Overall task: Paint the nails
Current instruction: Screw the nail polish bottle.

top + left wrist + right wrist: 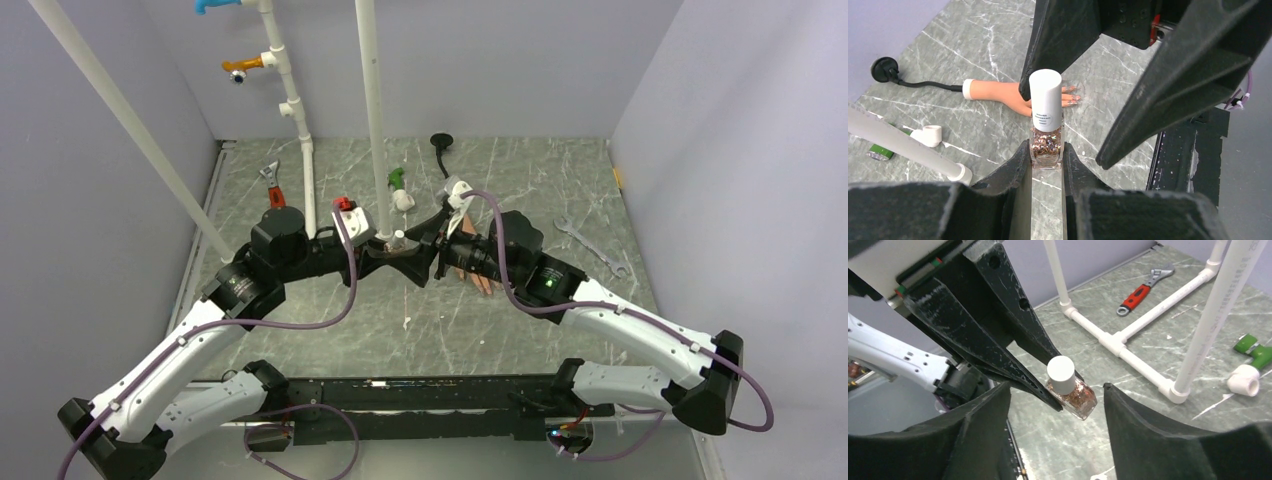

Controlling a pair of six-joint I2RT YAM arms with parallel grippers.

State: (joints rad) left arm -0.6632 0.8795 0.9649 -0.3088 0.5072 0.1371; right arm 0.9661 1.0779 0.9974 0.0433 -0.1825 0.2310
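My left gripper (1046,150) is shut on a small clear polish bottle (1046,142) of coppery glitter with a white cap (1045,92), holding it upright above the table. My right gripper (1057,386) is open, one finger on each side of the cap (1061,374) and apart from it. The peach mannequin hand (998,92) lies flat beyond the bottle. A few of its nails (1075,100) show past the cap. In the top view both grippers (395,255) (437,245) meet at mid-table, and the right arm covers most of the hand (478,280).
A white PVC pipe frame (372,110) stands behind the grippers. A red-handled wrench (272,185) lies at the back left, a silver spanner (590,245) at the right. A green-and-white pipe fitting (400,190) and the hand's black stem base (441,142) lie at the back.
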